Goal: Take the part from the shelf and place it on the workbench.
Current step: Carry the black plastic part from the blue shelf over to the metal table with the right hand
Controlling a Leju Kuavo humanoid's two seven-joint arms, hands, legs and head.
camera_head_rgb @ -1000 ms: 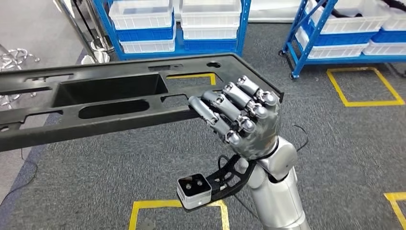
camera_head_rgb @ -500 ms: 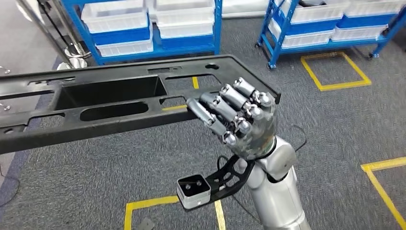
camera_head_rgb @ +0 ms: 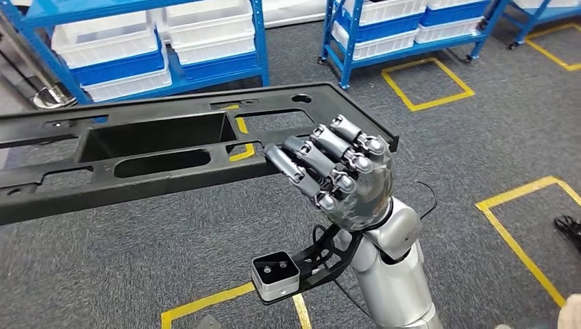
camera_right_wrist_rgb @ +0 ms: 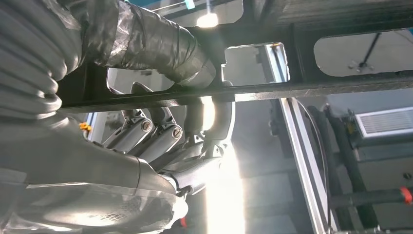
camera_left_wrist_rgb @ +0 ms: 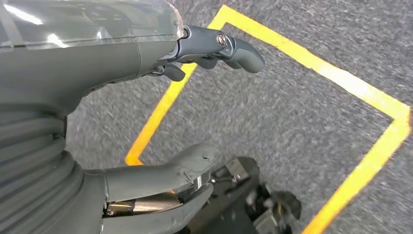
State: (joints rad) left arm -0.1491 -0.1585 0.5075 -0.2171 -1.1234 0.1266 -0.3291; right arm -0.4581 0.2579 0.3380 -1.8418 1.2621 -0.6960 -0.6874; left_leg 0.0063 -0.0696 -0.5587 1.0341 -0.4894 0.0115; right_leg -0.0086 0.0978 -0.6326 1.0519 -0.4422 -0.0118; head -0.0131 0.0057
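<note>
- Floor (camera_head_rgb: 171, 253): dark grey carpet, marked with yellow tape squares (camera_head_rgb: 428, 82); one at 1 o'clock in the head view, another along the edge at 4 o'clock, and a corner of one at 6 o'clock.
- Blue shelves (camera_head_rgb: 257, 34) stand at 11 to 12 o'clock, loaded with white bins (camera_head_rgb: 205, 31) and blue bins (camera_head_rgb: 123, 68). A second blue rack (camera_head_rgb: 411, 27) with like bins stands at 1 o'clock.
- Part (camera_head_rgb: 157, 147): a long black flat frame with a deep rectangular pocket, an oval slot and several smaller cut-outs. It is carried in the air above the carpet, running from 9 o'clock towards the centre of the head view, roughly level.
- Right robot hand (camera_head_rgb: 339, 171): at the part's right-hand end, palm side up against it, fingers (camera_head_rgb: 301, 161) curled over the near rail. The right wrist view shows the fingers (camera_right_wrist_rgb: 160, 139) hooked round a thin black bar of the part (camera_right_wrist_rgb: 292, 87) and the thumb (camera_right_wrist_rgb: 146, 44) pressed on the opposite side. Grasping the part.
- Small camera box (camera_head_rgb: 275, 273) hangs on a black bracket under the right wrist, at 6 o'clock.
- Left robot hand (camera_left_wrist_rgb: 146, 122): left wrist view looks down at carpet and a yellow tape corner (camera_left_wrist_rgb: 389, 117); thumb (camera_left_wrist_rgb: 165, 173) and fingers (camera_left_wrist_rgb: 219, 46) are spread apart with nothing between them. Released.
</note>
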